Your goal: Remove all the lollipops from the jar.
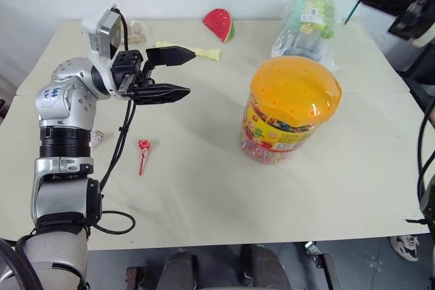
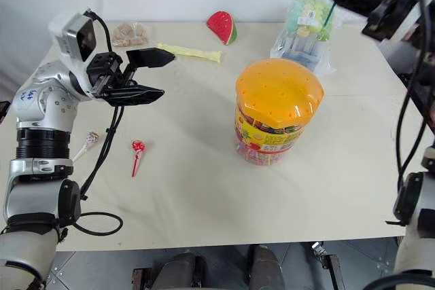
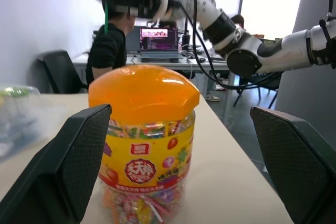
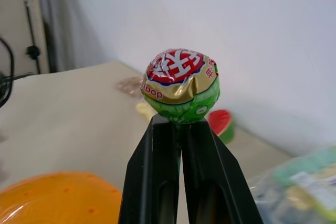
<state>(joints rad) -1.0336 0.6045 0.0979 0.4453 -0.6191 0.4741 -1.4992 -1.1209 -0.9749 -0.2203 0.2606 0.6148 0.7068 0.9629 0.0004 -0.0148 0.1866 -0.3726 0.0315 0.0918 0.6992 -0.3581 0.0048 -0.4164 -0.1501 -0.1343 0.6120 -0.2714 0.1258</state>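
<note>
The right claw (image 4: 179, 129) is clamped on the green lollipop (image 4: 181, 86), high above the bag of green candies (image 1: 307, 22). The left claw (image 1: 178, 73) gapes empty beside the orange-lidded jar (image 1: 289, 109). The red lollipop (image 1: 143, 154) lies on the counter (image 1: 204, 195).

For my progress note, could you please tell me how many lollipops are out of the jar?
3: red lollipop and pinkish lollipop on the table beside the left arm, green lollipop in the right hand. The jar may hide more.
</note>
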